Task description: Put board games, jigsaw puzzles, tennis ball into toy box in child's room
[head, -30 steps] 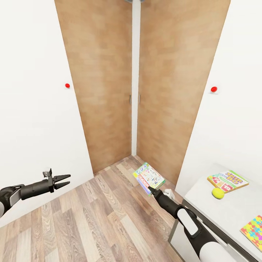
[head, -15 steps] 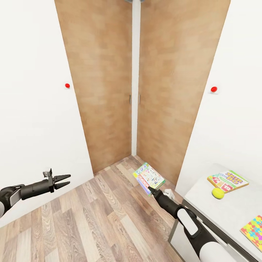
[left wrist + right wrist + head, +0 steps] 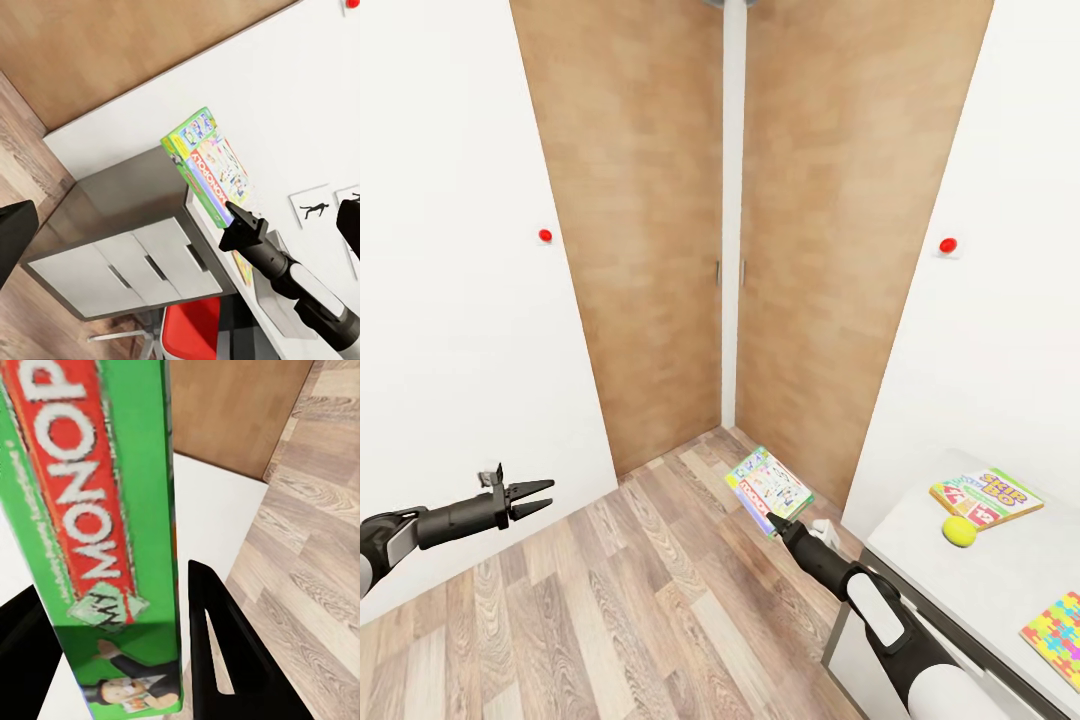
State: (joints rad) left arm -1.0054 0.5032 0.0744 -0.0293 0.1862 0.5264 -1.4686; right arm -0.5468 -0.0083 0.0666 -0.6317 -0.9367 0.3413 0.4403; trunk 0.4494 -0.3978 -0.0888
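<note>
Your right end effector [image 3: 773,523] is clamped on the edge of the Monopoly box [image 3: 768,489], held over the floor left of the desk [image 3: 920,560]. Its long axis runs near-right to far-left. Carry it right: the ball [image 3: 959,531] and SKIP-BO box [image 3: 987,497] lie that way. Farther left, your left end effector [image 3: 538,497] hangs open, empty.

A home, likely a child's room. Wood-plank floor [image 3: 650,600], wooden wardrobe doors [image 3: 730,230], a desk [image 3: 980,590] strewn with game boxes [image 3: 987,497] and a puzzle [image 3: 1057,625].
</note>
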